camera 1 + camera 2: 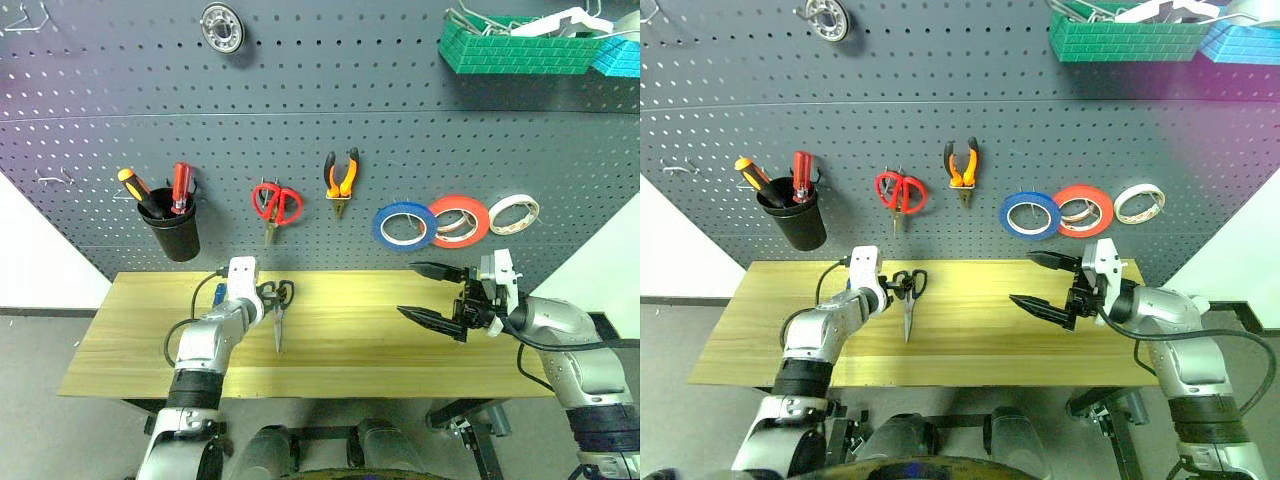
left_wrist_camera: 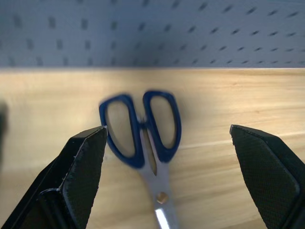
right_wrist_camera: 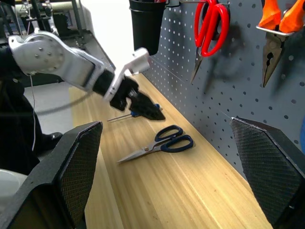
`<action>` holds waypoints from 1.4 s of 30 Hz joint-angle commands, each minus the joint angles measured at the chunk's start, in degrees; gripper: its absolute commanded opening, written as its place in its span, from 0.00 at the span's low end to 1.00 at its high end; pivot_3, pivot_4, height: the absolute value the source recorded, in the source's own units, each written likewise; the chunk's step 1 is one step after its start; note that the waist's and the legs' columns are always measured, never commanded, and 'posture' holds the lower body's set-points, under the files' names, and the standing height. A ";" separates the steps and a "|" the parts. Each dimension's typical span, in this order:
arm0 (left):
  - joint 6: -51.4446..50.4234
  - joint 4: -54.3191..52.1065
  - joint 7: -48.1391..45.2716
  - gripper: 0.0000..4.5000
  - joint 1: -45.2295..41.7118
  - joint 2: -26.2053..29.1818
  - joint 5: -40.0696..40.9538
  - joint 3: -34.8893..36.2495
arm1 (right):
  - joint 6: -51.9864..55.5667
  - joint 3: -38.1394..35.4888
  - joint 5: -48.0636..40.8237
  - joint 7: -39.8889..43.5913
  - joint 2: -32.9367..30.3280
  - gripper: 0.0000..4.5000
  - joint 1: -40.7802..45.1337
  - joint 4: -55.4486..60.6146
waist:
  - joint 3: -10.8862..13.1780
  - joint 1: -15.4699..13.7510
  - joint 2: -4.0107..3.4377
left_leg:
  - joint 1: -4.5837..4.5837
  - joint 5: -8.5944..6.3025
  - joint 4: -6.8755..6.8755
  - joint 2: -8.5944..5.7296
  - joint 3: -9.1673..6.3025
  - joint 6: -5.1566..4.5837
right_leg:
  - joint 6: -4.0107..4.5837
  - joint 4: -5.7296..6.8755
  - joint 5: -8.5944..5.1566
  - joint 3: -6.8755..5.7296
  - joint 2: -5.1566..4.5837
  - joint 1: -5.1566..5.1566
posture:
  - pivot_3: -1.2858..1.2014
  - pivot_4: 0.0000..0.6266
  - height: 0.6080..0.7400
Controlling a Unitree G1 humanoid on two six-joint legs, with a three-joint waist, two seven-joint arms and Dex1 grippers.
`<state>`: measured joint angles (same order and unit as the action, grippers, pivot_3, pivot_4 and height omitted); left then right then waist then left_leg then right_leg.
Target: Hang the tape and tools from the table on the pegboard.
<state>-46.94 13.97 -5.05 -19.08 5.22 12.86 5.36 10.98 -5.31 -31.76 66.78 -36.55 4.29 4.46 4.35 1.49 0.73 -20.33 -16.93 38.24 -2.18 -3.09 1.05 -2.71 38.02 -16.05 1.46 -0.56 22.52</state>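
Matt wood-grain table (image 1: 400, 350); scissors (image 2: 145, 143) with shiny steel blades, glossy plastic handles.

Silver-grey arm shells showing, dark bands ringing forearms. White wrist blocks sitting behind left gripper (image 1: 268, 296) and right gripper (image 1: 428, 292). Black cables looping alongside. Black textured fingers (image 2: 81, 167) tapering.

— What lies on the table (image 1: 400, 360)?
— Dark-handled scissors (image 1: 278, 312), blades toward the near edge, right beside the left gripper (image 1: 262, 296).
— And the pegboard (image 1: 300, 120)?
— Blue tape (image 1: 404, 225), red tape (image 1: 459, 220) and a cream roll (image 1: 513, 213) hang in a row; pliers (image 1: 340, 180) and red scissors (image 1: 277, 207) hang further left.
— The right gripper (image 1: 428, 292)?
— Above the table, jaws spread, holding nothing.
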 commanded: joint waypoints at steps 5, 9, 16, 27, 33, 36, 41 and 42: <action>-2.62 4.44 7.44 0.97 -6.75 -3.61 -5.48 -2.96 | 1.44 -2.37 -2.73 1.67 -1.24 1.00 0.25 2.08 | 0.07 0.16 0.09 | -0.03 0.00 0.01 -0.06 -0.01 0.00 | 0.07 -0.02 0.07 0.00 -0.07 -0.02 | 0.46 0.08 0.93; -3.26 7.08 9.82 0.97 -9.11 -7.28 -4.58 -0.43 | 2.35 -2.79 -3.25 1.12 -1.22 1.00 0.50 2.51 | 0.11 0.58 0.14 | -0.05 -0.01 0.00 -0.08 -0.01 0.00 | 0.01 -0.09 0.07 0.01 -0.10 -0.03 | 0.46 0.09 0.93; -2.59 12.21 13.56 0.97 -12.28 -9.19 -6.98 -0.09 | 2.80 -2.71 -3.18 0.35 -1.05 1.00 0.34 3.37 | 0.31 1.53 0.29 | -0.02 -0.01 -0.03 -0.06 -0.03 0.00 | -0.11 -0.07 0.00 0.00 -0.04 -0.02 | 0.45 0.10 0.93; -3.02 9.35 18.64 0.97 -8.81 -8.05 -9.90 1.15 | 2.53 -3.22 -2.80 -0.55 -0.92 1.00 0.47 2.92 | 0.33 1.66 0.33 | -0.05 -0.02 -0.03 -0.06 -0.03 0.02 | -0.13 -0.09 0.01 0.01 -0.09 -0.01 | 0.45 0.09 0.93; -1.84 11.12 18.25 0.97 -8.20 -8.19 -9.65 2.61 | 2.87 -3.51 -2.63 -1.34 -1.21 1.00 0.80 3.03 | 0.36 1.78 0.36 | -0.05 -0.02 -0.03 -0.06 -0.02 0.02 | -0.15 -0.09 0.01 0.00 -0.09 -0.02 | 0.45 0.09 0.93; -0.56 11.80 17.35 0.97 -7.90 -8.46 -9.15 2.93 | 2.76 -3.61 -2.55 -1.59 -1.34 1.00 0.67 3.32 | 0.36 1.93 0.36 | -0.06 -0.02 -0.03 -0.06 -0.02 0.02 | -0.15 -0.11 0.01 0.00 -0.09 -0.02 | 0.45 0.10 0.93; -1.69 12.60 17.38 0.97 -8.07 -8.65 -9.43 2.90 | 2.58 -3.35 -2.17 -2.57 -1.01 1.00 1.33 3.12 | 0.39 2.40 0.37 | -0.07 -0.02 -0.04 -0.06 -0.03 0.02 | -0.15 -0.13 0.01 0.00 -0.09 -0.01 | 0.45 0.10 0.93; -2.08 12.54 17.64 0.97 -7.98 -8.62 -9.65 2.82 | 2.59 -3.28 -2.14 -2.75 -0.98 1.00 1.33 3.17 | 0.39 2.45 0.37 | -0.06 -0.02 -0.04 -0.06 -0.02 0.02 | -0.15 -0.13 0.01 0.00 -0.10 -0.02 | 0.44 0.11 0.93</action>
<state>-48.54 26.96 12.34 -26.70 -3.35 3.24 8.07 14.01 -7.25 -33.78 64.39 -37.11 4.69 4.99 4.73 3.94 1.11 -20.39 -16.95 38.21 -2.25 -3.11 1.07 -2.87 37.89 -16.04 1.46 -0.65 22.50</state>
